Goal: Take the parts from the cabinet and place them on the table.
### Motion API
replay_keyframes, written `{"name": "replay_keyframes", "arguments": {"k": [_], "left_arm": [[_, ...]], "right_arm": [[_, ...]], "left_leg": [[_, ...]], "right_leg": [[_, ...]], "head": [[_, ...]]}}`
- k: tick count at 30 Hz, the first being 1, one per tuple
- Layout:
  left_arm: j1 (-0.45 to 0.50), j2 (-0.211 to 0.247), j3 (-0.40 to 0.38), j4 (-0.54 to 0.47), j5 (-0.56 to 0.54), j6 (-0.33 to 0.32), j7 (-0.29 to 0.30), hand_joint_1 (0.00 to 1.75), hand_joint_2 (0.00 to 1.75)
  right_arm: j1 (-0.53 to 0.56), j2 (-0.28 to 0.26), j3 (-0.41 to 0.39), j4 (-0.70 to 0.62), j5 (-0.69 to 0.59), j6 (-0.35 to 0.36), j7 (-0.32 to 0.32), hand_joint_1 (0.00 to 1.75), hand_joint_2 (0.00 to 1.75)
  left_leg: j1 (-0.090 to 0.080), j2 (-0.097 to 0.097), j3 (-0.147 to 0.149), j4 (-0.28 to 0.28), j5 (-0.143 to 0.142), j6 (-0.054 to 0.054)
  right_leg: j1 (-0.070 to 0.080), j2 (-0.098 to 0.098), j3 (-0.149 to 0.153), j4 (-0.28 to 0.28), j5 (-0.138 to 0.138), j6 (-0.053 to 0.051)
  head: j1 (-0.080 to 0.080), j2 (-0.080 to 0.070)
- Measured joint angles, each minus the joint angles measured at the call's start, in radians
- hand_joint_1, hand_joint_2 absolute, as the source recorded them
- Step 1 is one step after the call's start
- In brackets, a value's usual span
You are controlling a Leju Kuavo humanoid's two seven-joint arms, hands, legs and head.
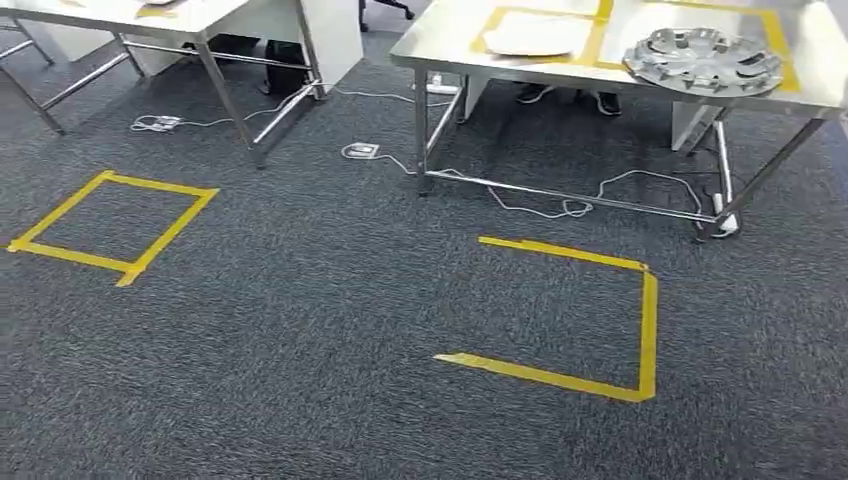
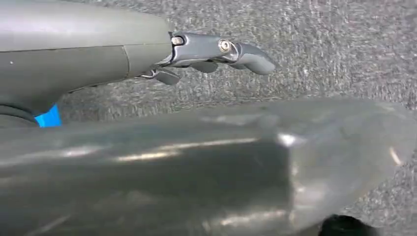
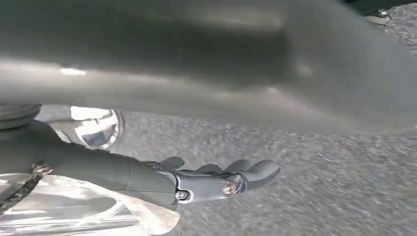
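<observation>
Dark speckled carpet [image 1: 300,330] is seen throughout, marked with yellow tape squares [image 1: 115,225]. A silver spoked wheel cover [image 1: 703,60], the part, is found on the steel table [image 1: 440,45] at upper right of the head view, beside a pale flat sheet [image 1: 535,35]. In the wrist views the left hand [image 2: 211,54] and right hand [image 3: 216,179] are shown over carpet, fingers extended, nothing grasped.

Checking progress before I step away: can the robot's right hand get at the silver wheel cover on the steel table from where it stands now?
Probably not yet. The wheel cover lies on the far table, with open carpet and a yellow tape square between. The right hand hangs over carpet, holding nothing.
</observation>
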Motion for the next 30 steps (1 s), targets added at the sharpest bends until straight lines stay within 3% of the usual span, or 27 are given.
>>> {"name": "replay_keyframes", "arguments": {"k": [1,2,5,6,7,8,9,10,11,12,14,15,16,17,21,22,23,24,26,27,28,30], "left_arm": [[-0.002,0.000,0.000,0.000,0.000,0.000,0.000,0.00,0.00],[-0.005,0.000,0.000,0.000,0.000,0.000,0.000,0.00,0.00],[-0.003,0.000,0.000,0.000,0.002,0.000,-0.002,0.00,0.00],[-0.002,0.003,0.000,0.000,0.002,0.000,-0.002,0.00,0.00],[0.000,0.002,0.000,0.000,0.002,0.000,-0.002,0.00,0.00],[-0.001,0.002,-0.001,0.000,0.003,0.000,-0.002,0.00,0.00],[-0.004,0.003,-0.001,0.000,0.004,0.000,-0.002,0.00,0.00],[-0.006,0.003,-0.001,0.000,0.004,0.000,-0.002,0.00,0.00],[-0.008,0.003,-0.002,0.000,0.005,0.000,-0.003,0.00,0.00],[-0.006,0.003,-0.002,0.000,0.006,0.000,-0.003,0.00,0.00],[-0.003,0.003,-0.003,0.000,0.006,0.000,-0.003,0.00,0.00],[-0.002,0.005,-0.004,0.000,0.006,0.000,-0.003,0.00,0.00],[-0.003,0.006,-0.004,0.000,0.006,0.000,-0.003,0.00,0.00],[-0.006,0.006,-0.004,0.000,0.006,0.000,-0.003,0.00,0.00],[-0.004,0.010,-0.008,-0.001,0.027,-0.002,-0.019,0.00,0.00],[-0.004,0.013,-0.014,-0.001,0.036,-0.009,-0.029,0.00,0.00],[-0.007,0.015,-0.018,-0.001,0.045,-0.019,-0.040,0.00,0.00],[-0.010,0.017,-0.019,0.000,0.055,-0.026,-0.051,0.00,0.00],[-0.017,0.018,-0.020,0.000,0.067,-0.034,-0.066,0.00,0.00],[-0.018,0.018,-0.021,0.001,0.070,-0.035,-0.069,0.00,0.00],[-0.018,0.018,-0.023,0.001,0.076,-0.035,-0.072,0.00,0.00],[-0.018,0.017,-0.028,0.001,0.092,-0.024,-0.074,0.00,0.00]], "right_arm": [[0.000,0.000,0.000,0.000,0.000,0.000,0.000,0.00,0.00],[0.001,0.000,0.000,0.000,0.000,0.000,0.000,0.00,0.00],[0.000,0.000,0.000,0.000,0.000,0.000,-0.001,0.00,0.00],[-0.001,0.000,0.000,0.000,0.000,0.000,-0.001,0.00,0.00],[-0.002,0.000,0.000,0.000,0.000,0.000,-0.001,0.00,0.00],[0.000,0.001,0.000,-0.001,-0.002,0.000,-0.001,0.00,0.00],[0.001,0.000,0.001,0.000,-0.004,0.000,-0.001,0.00,0.00],[0.001,0.000,0.001,0.000,-0.005,0.000,-0.001,0.00,0.00],[0.001,0.000,0.001,0.000,-0.005,0.000,-0.001,0.00,0.00],[-0.001,0.000,0.001,0.000,-0.005,0.000,-0.001,0.00,0.00],[-0.003,0.000,0.001,0.000,-0.005,0.000,-0.001,0.00,0.00],[-0.003,0.000,0.001,0.000,-0.005,0.000,-0.001,0.00,0.00],[-0.003,0.000,0.001,0.000,-0.005,0.000,-0.001,0.00,0.00],[-0.001,0.001,0.001,0.000,-0.005,0.000,-0.001,0.00,0.00],[-0.011,0.000,0.002,0.000,-0.004,0.000,-0.002,0.00,0.00],[-0.013,0.000,0.004,0.000,-0.004,0.000,-0.002,0.00,0.00],[-0.013,0.000,0.007,0.000,-0.003,0.000,-0.004,0.00,0.00],[-0.011,0.000,0.011,0.000,-0.003,0.000,-0.004,0.00,0.00],[-0.011,-0.001,0.020,0.003,-0.003,0.000,-0.004,0.00,0.00],[-0.012,-0.001,0.026,0.003,-0.003,0.000,-0.004,0.00,0.00],[-0.013,-0.001,0.029,0.004,-0.002,0.000,-0.004,0.00,0.00],[-0.013,-0.002,0.031,0.005,0.003,0.000,-0.004,0.00,0.00]], "left_leg": [[0.000,-0.010,-0.001,0.001,-0.001,-0.003],[-0.006,-0.022,-0.009,0.008,-0.004,-0.010],[0.003,-0.061,-0.025,0.007,0.008,-0.031],[0.000,-0.071,-0.026,0.011,0.008,-0.036],[-0.002,-0.017,-0.032,0.027,-0.009,-0.040],[-0.002,0.026,-0.053,0.072,-0.042,-0.046],[0.002,0.047,-0.090,0.149,-0.085,-0.053],[0.006,0.057,-0.130,0.236,-0.124,-0.057],[0.010,0.060,-0.163,0.305,-0.147,-0.061],[0.013,0.061,-0.171,0.327,-0.144,-0.064],[0.016,0.067,-0.122,0.237,-0.082,-0.065],[0.016,0.081,-0.069,0.141,-0.038,-0.063],[0.015,0.117,-0.020,0.054,-0.006,-0.057],[0.001,0.174,-0.002,0.014,-0.024,-0.050],[0.000,0.118,-0.015,0.013,-0.015,-0.027],[0.008,0.110,-0.009,0.004,-0.008,-0.019],[0.008,0.099,-0.011,0.004,-0.007,-0.015],[0.008,0.086,-0.014,0.004,-0.006,-0.011],[0.005,0.060,-0.016,0.004,-0.007,-0.009],[0.004,0.047,-0.015,0.004,-0.007,-0.009],[0.004,0.032,-0.013,0.004,-0.007,-0.009],[0.004,0.001,-0.005,0.005,-0.010,-0.011]], "right_leg": [[-0.003,0.042,0.027,-0.066,0.020,-0.003],[-0.008,0.080,0.039,-0.090,0.007,-0.006],[-0.002,0.045,0.047,-0.092,0.003,-0.020],[-0.010,0.031,0.049,-0.101,0.009,-0.029],[-0.010,0.014,0.053,-0.105,0.012,-0.035],[-0.010,0.001,0.054,-0.106,0.010,-0.042],[-0.009,-0.016,0.054,-0.105,0.008,-0.044],[-0.008,-0.033,0.053,-0.105,0.006,-0.047],[-0.007,-0.050,0.044,-0.105,0.003,-0.047],[-0.007,-0.064,0.047,-0.105,0.000,-0.046],[-0.007,-0.090,0.055,-0.105,-0.006,-0.043],[-0.008,-0.103,0.061,-0.105,-0.010,-0.039],[-0.007,-0.114,0.068,-0.105,-0.015,-0.033],[0.001,-0.126,0.074,-0.103,-0.021,-0.024],[0.000,-0.169,0.098,-0.109,-0.024,-0.006],[-0.006,-0.126,0.088,-0.101,-0.039,0.002],[-0.007,-0.065,0.072,-0.064,-0.068,0.002],[-0.007,-0.039,0.036,0.012,-0.109,0.002],[-0.006,-0.025,-0.051,0.179,-0.169,0.002],[-0.006,-0.025,-0.076,0.215,-0.168,0.002],[-0.006,-0.025,-0.078,0.205,-0.143,0.000],[-0.006,-0.014,-0.025,0.057,-0.036,-0.003]], "head": [[0.001,0.000],[-0.001,0.000],[-0.002,0.000],[-0.002,0.000],[-0.003,0.000],[-0.014,0.000],[-0.015,0.000],[-0.015,0.000],[-0.015,0.000],[-0.015,0.000],[-0.016,0.000],[-0.015,0.000],[-0.016,0.000],[-0.015,0.000],[-0.015,0.000],[-0.013,0.000],[-0.010,0.000],[-0.008,0.000],[-0.009,0.000],[-0.009,0.000],[-0.009,0.000],[-0.009,0.000]]}}
